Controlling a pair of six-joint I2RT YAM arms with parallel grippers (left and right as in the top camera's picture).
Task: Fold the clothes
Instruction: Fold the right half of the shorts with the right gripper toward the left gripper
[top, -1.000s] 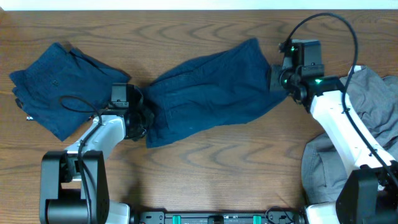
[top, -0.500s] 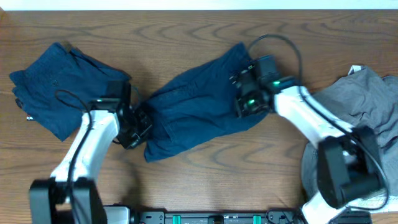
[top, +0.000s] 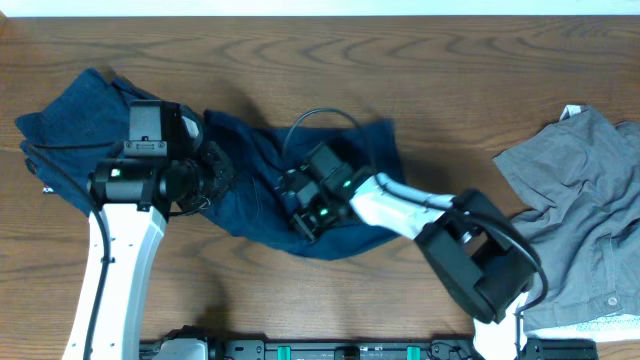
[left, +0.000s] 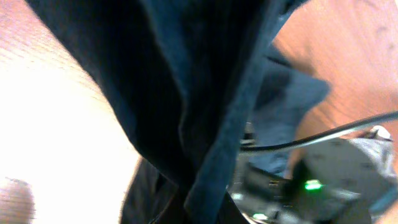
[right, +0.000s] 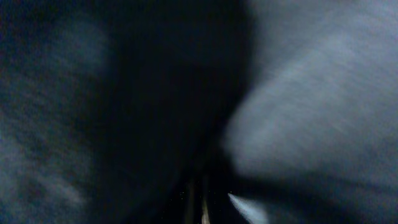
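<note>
A dark navy garment (top: 255, 160) lies bunched at the table's middle, its right end still lying out to the right. My left gripper (top: 212, 178) is raised and shut on the garment's left edge. In the left wrist view the navy cloth (left: 186, 93) hangs from the jaws (left: 193, 208). My right gripper (top: 300, 207) reaches left to the middle of the garment and sits low on it, shut on the cloth. The right wrist view shows only dark blurred navy cloth (right: 311, 93) pressed around the jaws (right: 199, 205).
A pile of folded navy garments (top: 65, 130) lies at the far left, just behind my left arm. A light grey garment (top: 590, 190) lies crumpled at the right edge. The wooden table (top: 450, 70) shows between them. My right arm (left: 317, 186) shows in the left wrist view.
My right gripper has moved leftward and down over the navy garment, from the right to the middle. My left gripper has lifted and moved back with its edge.
</note>
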